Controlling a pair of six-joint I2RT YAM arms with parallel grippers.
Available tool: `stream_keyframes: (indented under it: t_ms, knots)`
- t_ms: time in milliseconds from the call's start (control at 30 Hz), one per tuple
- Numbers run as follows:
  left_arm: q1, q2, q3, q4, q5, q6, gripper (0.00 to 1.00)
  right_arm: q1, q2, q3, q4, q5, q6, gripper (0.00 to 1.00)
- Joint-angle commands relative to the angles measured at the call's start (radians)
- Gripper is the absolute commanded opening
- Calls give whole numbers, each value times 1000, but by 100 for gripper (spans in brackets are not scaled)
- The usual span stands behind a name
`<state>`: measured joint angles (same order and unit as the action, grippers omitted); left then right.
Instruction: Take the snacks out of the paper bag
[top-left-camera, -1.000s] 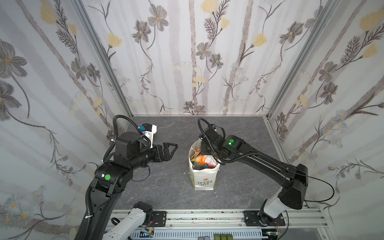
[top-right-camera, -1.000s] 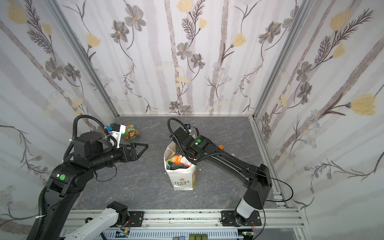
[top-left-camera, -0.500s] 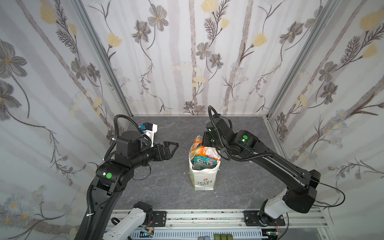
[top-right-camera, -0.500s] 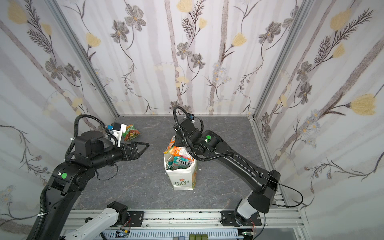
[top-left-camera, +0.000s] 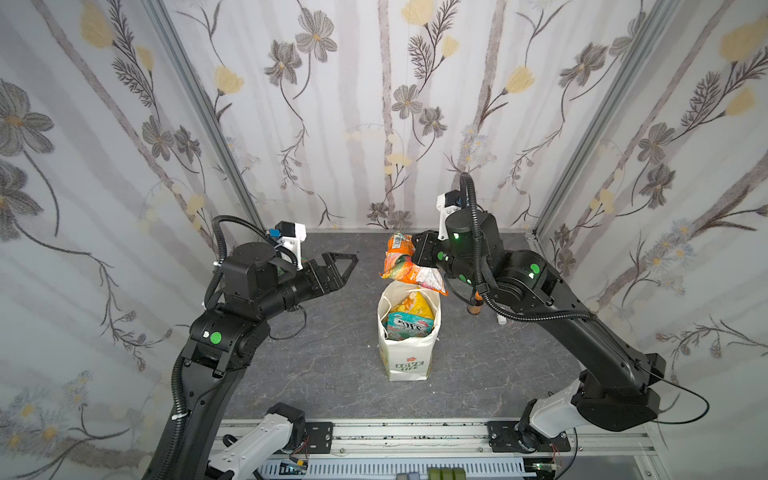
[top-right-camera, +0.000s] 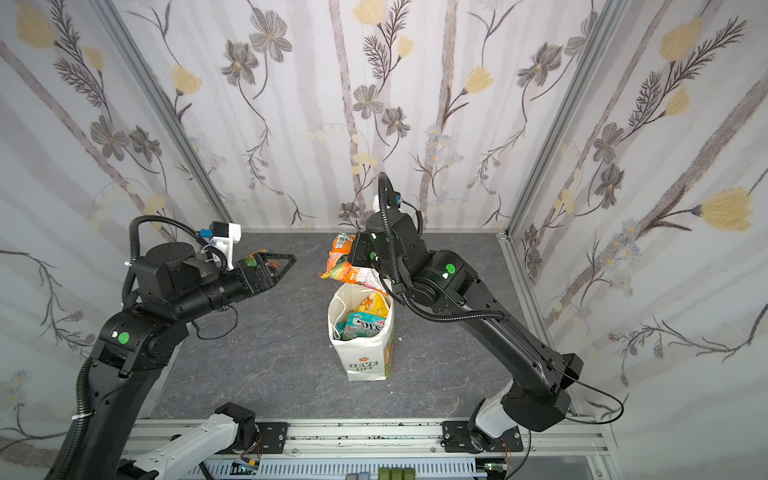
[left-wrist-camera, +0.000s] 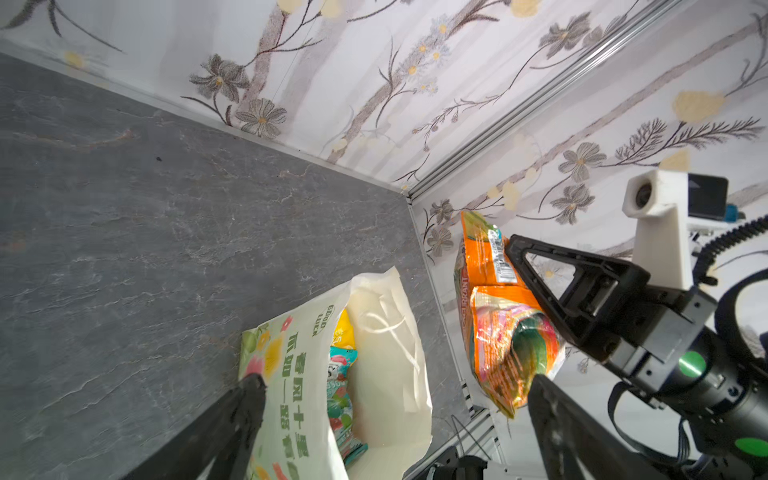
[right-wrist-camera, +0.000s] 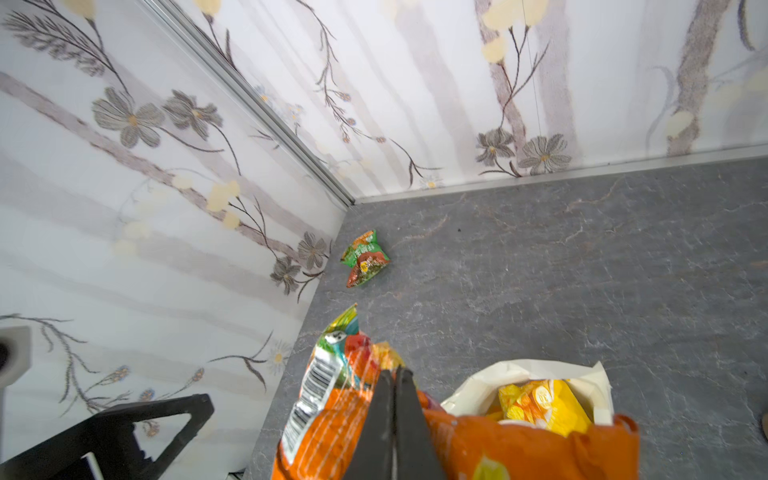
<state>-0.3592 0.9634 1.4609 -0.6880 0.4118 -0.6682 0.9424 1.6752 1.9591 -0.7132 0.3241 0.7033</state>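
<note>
The right claw (right-wrist-camera: 394, 374), pinching an orange packet (top-left-camera: 409, 272), holds it above the bag (top-left-camera: 409, 361), seemingly to clear the rim; the left claw (top-left-camera: 347, 264) hangs wide, empty.

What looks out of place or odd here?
Only a small green packet lying alone near the far left corner, apart from the upright paper bag. Nothing looks spilled or torn.
</note>
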Motion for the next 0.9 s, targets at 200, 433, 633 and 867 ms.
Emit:
stream_keyframes:
  t_ms: [200, 433, 633, 867]
  knots:
    - [0, 64, -76, 485, 172, -309, 100, 21, -2, 29, 212, -52, -99, 0]
    - [0, 100, -123, 606, 238, -402, 100, 47, 12, 29, 277, -105, -138, 0]
    - [-3, 136, -166, 731, 337, -509, 99, 52, 29, 29, 304, -146, -140, 0]
    - [-6, 142, -179, 741, 360, -521, 73, 55, 43, 29, 292, -175, -143, 0]
